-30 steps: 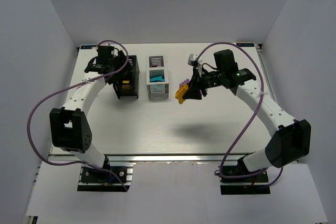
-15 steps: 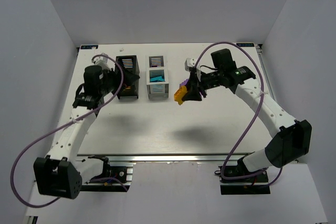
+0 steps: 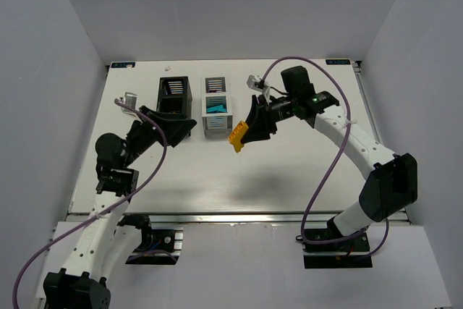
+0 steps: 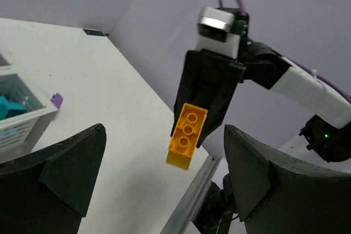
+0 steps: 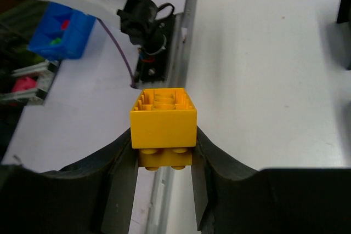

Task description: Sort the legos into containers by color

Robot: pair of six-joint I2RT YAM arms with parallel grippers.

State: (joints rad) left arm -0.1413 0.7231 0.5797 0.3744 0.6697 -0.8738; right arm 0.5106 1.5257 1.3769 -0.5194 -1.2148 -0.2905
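While the right gripper (image 5: 163,138) hangs in the air over the white table (image 3: 289,171), its two black fingers (image 5: 123,171) press on opposite sides of a yellow-orange plastic brick (image 3: 237,139) — the brick is held clear of the surface and tilted. Seen from above, it sits just in front of the near right corner of a white slatted two-compartment bin (image 3: 215,128), not touching it. The right wrist camera looks into the brick's hollow ribbed underside, with studs showing along its lower edge; the left wrist camera sees a row of round tubes in that same underside. Teal bricks (image 3: 215,108) lie in the near compartment of the white bin. Just left of it, with a narrow gap between, stands a black slatted two-compartment bin (image 3: 163,95); what it contains cannot be made out. One small purple brick (image 4: 56,100) lies on the table just beside a corner of the white bin. The left gripper (image 4: 163,135) is raised and points toward the right arm — its jaws stand wide apart with nothing between them, and the held brick shows through the gap, well apart from them. In the top view its fingers overlap the near end of the black bin. Beyond the table's near edge, in the right wrist view, a blue bin (image 5: 55,26) holds coloured pieces.
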